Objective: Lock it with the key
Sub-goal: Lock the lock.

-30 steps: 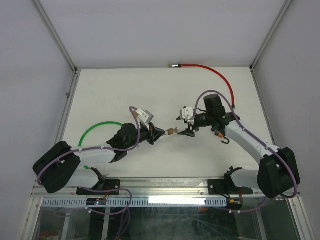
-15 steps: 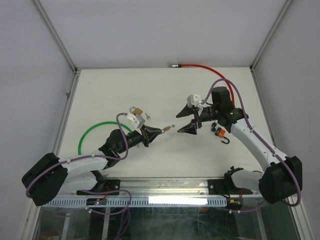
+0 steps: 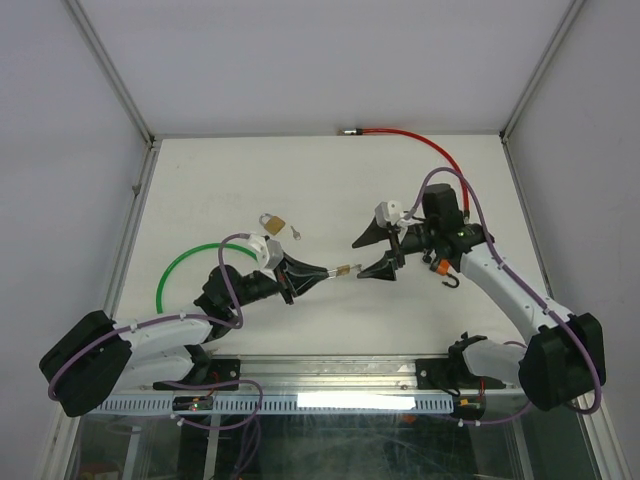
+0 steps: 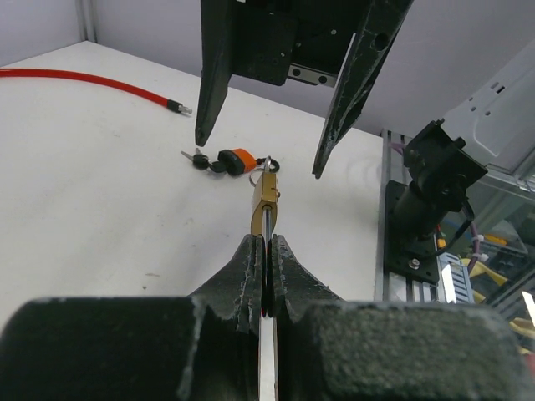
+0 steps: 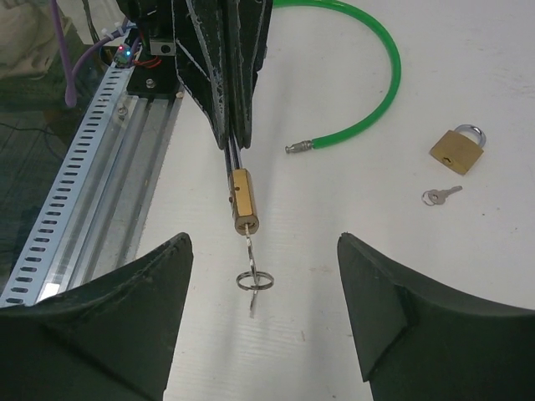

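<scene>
- My left gripper (image 3: 322,272) clamps the brass padlock (image 3: 343,270) by its top end; the body points to 3 o'clock, key (image 5: 250,249) at its tip.
- My right gripper (image 3: 366,256) gapes wide, its matte black fingers (image 5: 109,334) flanking the key with clear room on both sides.

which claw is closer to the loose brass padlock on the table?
Left. The left claw, shut on the held padlock, sits near the loose padlock; the right claw, open, is farther, past the held padlock.
</scene>
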Controlling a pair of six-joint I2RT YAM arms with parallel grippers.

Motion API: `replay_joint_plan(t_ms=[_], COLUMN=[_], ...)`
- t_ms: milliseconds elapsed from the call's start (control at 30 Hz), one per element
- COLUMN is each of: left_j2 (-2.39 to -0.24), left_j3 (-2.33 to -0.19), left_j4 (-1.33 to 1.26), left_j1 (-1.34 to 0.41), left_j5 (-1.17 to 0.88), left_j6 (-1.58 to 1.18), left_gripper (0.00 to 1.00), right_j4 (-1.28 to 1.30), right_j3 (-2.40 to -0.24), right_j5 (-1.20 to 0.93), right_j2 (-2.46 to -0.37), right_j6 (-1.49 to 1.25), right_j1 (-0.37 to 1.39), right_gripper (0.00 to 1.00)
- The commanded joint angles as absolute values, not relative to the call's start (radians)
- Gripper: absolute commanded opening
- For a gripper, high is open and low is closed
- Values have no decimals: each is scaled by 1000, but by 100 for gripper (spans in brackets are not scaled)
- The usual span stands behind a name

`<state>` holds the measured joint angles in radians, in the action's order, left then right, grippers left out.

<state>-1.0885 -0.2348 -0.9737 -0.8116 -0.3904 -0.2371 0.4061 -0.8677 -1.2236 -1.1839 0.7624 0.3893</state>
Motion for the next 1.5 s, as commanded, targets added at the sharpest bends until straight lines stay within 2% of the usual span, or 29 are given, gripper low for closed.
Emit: replay_joint_plan(t_ms=[0,367,833,1100,1233,1300,1400,1467], left_j2=[-1097,-1132,-1138,-1138,-1138,-1135,-1127,-1119], left_j3=[-243,-262,-255,-250,-249,-246,-236,-231], left_j4=[-1084,-1100,-1127,-1134,-1134,-1134,-1137,-1137], left_j1=[-818,-830,-833,-834,-833,-833,-833,-833], left_j5=[-443,-457,-452,-448,-444,-432,-405,-397], left_j6=[-249,-262,-273,-273,-273,-273,-270,-270], left_gripper=[0,0,0,0,0,0,0,7], right_j4=[365,335,368,383,413,439,470,488], right_j3=[-859,-855,-860,-867,-877,-885,-899,-908], right_j5=[-1271,-1249,-1250,-1260,-1280,-1293,-1310,-1326], right_j2=[-1192,-1237,-1266,-1270,-1270,-1271,-1270,-1271], right_j6=[775,746,779,791,815,840,857,860], right_j1=[423,479,502,509,509,509,508,508], right_gripper=[72,53,40,22,5,0,0,0])
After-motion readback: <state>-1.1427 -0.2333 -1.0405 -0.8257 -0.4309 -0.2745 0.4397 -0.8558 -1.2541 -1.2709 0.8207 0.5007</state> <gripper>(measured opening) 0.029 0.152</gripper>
